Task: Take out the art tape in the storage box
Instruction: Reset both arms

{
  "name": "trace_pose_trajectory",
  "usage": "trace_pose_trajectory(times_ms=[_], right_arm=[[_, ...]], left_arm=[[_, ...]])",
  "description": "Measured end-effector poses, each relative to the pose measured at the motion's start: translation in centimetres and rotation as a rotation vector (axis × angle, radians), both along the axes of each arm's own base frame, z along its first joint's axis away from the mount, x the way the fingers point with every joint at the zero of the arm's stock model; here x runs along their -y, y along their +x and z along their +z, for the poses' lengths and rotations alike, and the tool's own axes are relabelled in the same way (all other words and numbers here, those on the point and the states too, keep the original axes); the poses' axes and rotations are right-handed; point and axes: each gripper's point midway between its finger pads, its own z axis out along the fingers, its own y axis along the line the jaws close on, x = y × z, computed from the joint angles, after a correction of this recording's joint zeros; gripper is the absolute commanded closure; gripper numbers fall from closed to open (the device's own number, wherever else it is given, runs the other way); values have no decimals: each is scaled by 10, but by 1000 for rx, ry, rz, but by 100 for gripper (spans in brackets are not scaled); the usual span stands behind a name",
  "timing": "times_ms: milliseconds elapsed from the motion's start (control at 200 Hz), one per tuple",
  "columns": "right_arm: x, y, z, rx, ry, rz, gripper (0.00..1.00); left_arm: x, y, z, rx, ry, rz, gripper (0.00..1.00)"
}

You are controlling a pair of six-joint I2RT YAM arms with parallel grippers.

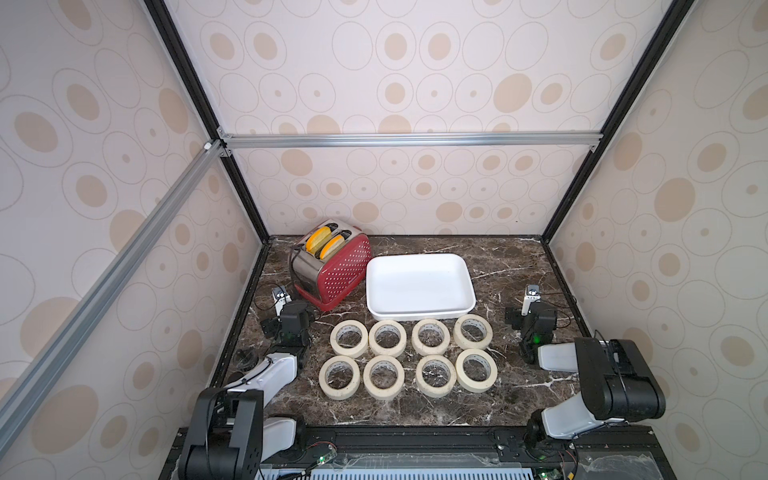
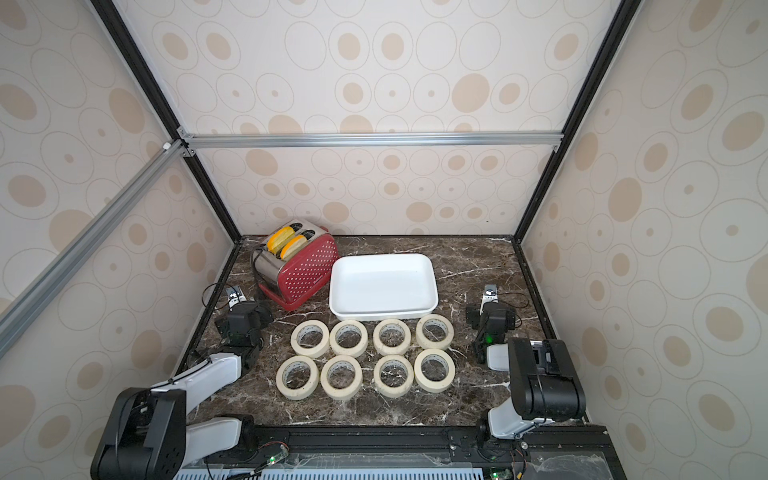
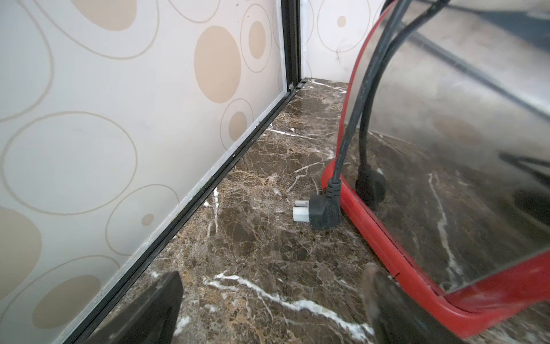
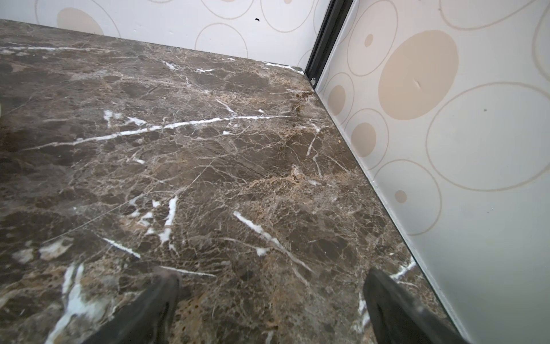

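**Eight rolls on the marble, both grippers spread wide and well away**

The art tape (image 1: 382, 393) lies as eight cream rolls flat on the table (image 1: 523, 376), in two rows of four. Each roll sits close to its neighbours. All eight are outside the storage box (image 1: 417, 284), and the back row sits just in front of its near wall; whether any roll touches that wall cannot be told.

The rolls lie between the two grippers and nearer the robot's base than either, well apart from both. In its wrist view the left gripper (image 3: 273, 274) has its fingers spread wide with only marble between them. It sits low beside the chrome end of the red toaster (image 1: 340, 270), whose black plug (image 3: 321, 208) lies loose on the table. The right gripper (image 4: 272, 275) is equally wide and holds nothing. It sits over bare stone to the right of the box, near the side wall (image 4: 446, 149).

The table is dark brown marble with white veins. Pale panels printed with beige ovals and rings close it in, held by black and aluminium rails (image 1: 411, 139).
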Motion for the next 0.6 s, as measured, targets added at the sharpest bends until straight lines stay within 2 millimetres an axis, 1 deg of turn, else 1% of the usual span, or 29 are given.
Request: trace_pose_trajectory(times_ms=[40,190,300,341,401,536,601], right_arm=[[0,0,0,0,0,0,0],[0,1,1,0,0,0,0],[0,1,0,-4,0,0,0],[0,1,0,-6,-1,0,0],[-1,1,0,-6,0,1,0],[-1,1,0,-6,-1,2,0],[-1,1,0,-6,-1,3,0]], left_arm=[[3,3,-6,-8,12,-25,1],[10,14,-18,27,46,-92,1],[14,20,-40,5,61,-126,1],[14,20,-43,-6,63,-130,1],[15,23,-39,5,68,-132,1],[15,39,-22,48,64,-138,1],[15,42,-19,56,63,-139,1]])
